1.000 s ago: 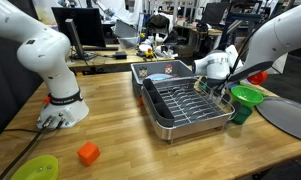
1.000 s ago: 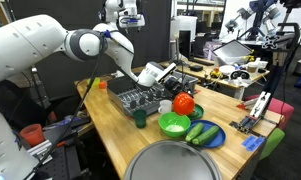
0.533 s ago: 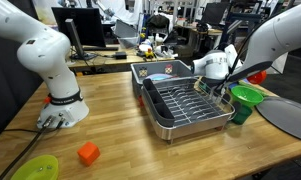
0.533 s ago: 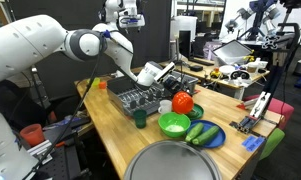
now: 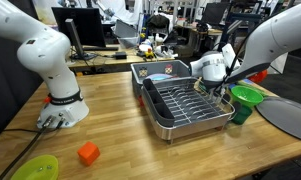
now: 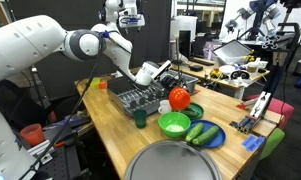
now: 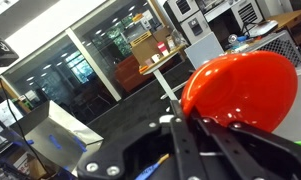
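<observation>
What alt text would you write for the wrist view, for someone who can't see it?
A glossy red-orange rounded plastic item fills the right of the frame, with the black gripper below it, jaws shut on its lower edge. Behind are a glass-walled office front and what looks like a metal box at lower left.

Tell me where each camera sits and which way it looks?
An exterior view: beside the table, facing the dish rack; shows part of the arm.
An exterior view: off the table's end, facing the rack; shows most of the arm.
Wrist view: above the fingers, facing the red bowl.
Both exterior views share the rack.
</observation>
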You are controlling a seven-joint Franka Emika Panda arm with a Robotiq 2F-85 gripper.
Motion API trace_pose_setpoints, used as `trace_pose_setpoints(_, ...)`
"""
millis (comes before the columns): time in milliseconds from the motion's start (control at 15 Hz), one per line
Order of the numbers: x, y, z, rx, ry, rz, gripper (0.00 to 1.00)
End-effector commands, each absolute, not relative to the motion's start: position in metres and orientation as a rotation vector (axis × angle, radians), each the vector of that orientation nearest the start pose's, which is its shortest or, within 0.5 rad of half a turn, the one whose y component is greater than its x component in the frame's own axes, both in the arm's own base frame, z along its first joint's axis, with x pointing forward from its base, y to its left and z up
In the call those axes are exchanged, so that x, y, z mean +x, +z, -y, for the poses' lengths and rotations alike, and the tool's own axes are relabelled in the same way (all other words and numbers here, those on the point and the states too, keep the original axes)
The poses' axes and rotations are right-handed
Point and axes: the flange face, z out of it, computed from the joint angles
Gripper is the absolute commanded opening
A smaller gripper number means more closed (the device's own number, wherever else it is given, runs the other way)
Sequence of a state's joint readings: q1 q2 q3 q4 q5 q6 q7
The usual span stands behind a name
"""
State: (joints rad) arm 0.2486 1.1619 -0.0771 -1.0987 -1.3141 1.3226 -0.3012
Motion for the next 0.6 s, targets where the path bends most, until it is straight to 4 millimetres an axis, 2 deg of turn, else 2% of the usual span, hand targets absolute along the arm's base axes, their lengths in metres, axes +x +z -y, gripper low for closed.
trace_pose_setpoints(0,0.7093,0.1514,-0.0174,1.424,-0.913,-0.655,0.02)
trace_pose_setpoints(533,0.7056,0.1530,-0.0141,1.406,-0.948,-0.622,0.02)
